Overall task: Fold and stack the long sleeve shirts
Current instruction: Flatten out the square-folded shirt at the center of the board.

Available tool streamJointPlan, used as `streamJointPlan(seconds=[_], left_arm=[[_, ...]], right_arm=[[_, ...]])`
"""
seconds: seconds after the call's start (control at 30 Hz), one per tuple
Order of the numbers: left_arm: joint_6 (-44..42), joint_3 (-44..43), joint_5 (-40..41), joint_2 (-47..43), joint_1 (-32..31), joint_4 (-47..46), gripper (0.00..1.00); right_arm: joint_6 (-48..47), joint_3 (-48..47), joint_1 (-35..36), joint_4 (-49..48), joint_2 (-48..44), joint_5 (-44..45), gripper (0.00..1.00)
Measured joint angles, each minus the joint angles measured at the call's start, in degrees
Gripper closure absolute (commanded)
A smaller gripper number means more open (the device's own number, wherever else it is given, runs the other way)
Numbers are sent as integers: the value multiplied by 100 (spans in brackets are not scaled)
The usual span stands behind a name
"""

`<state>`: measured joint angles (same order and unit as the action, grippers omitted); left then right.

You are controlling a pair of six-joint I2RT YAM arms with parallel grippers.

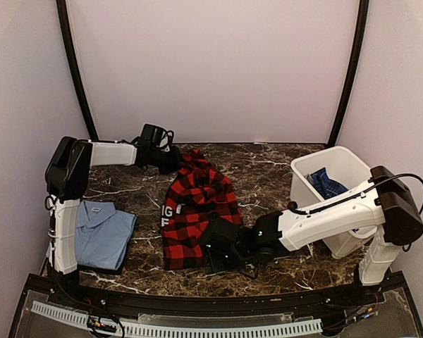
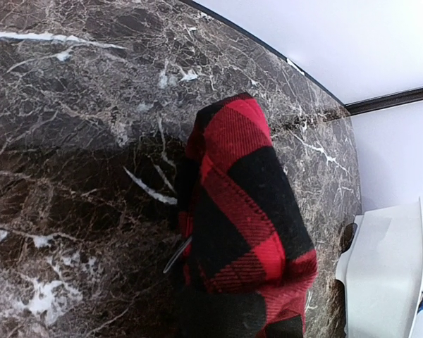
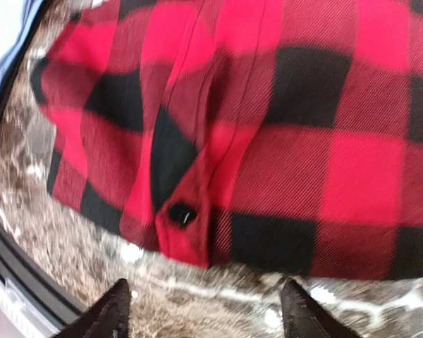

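The red-and-black checked flannel [image 1: 197,211] lies bunched in the middle of the marble table, with white label letters at its left edge. My left gripper [image 1: 172,159] is at the flannel's far end, and the cloth [image 2: 243,204] rises bunched into its jaws and hides the fingers. My right gripper [image 3: 208,313] is open over bare marble just short of the flannel's near hem [image 3: 268,141], by a black button [image 3: 180,213]. The light blue collared shirt [image 1: 102,234] lies folded at the near left. The dark blue patterned shirt [image 1: 328,183] sits in the bin.
A white plastic bin [image 1: 352,160] stands at the right and also shows in the left wrist view [image 2: 388,267]. The table's black front rail [image 1: 211,299] runs close by my right gripper. Curved black poles rise at the back corners.
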<state>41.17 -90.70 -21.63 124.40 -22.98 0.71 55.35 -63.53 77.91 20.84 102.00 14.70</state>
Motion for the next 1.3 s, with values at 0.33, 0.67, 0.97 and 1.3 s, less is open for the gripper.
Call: streamJointPlan(seconds=[0.33,0.67,0.97,1.3], left_arm=[[116,-710,-422,264,92,17,94],[282,-876,-662,581,188,-61,95],[339,-914,-761,684,195,-48,95],[372,-944,-776,693,195,20,95]], right_arm=[[-581,-809,-1209,289,35,330,25],[-1641,-1937,-2387,232,1191,216,27],[-2124,-2041,-3191,74,1633,52,28],[-2356,-1648,-3163,-612,1729,-463,41]])
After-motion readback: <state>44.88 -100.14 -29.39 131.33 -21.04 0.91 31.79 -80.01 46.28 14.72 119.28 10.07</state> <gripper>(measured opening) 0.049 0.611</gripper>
